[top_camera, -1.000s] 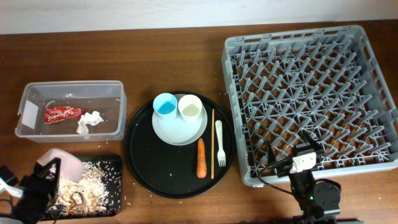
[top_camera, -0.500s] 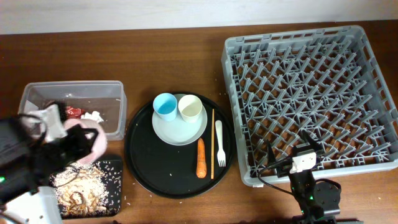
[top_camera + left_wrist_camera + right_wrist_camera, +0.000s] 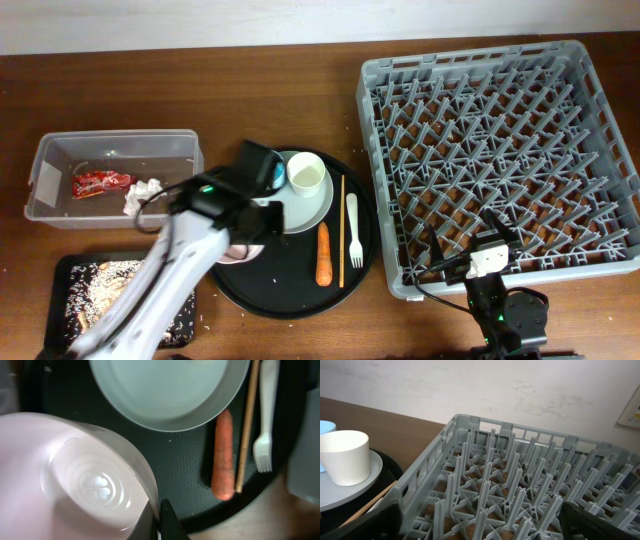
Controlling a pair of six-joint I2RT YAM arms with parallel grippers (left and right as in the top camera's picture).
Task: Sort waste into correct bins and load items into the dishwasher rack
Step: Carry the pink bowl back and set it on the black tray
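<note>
The dishwasher rack [image 3: 520,485] fills the middle and right of the right wrist view, its grey pegs standing in rows inside a slotted wall; a pale wall stands behind it. To the left, the brown desk [image 3: 395,430] carries the curved edge of a round black tray [image 3: 394,469] bearing a pale plate [image 3: 370,474]; the cream cup [image 3: 345,457] stands upright on that plate; a sliver of the light blue cup [image 3: 324,426] shows just beside it at the frame's edge; a thin wooden chopstick [image 3: 370,502] lies slanted between plate and rack. Two dark blurred shapes in the lower corners are probably the fingers [image 3: 602,522] of the right tool [image 3: 480,530], set wide apart.
</note>
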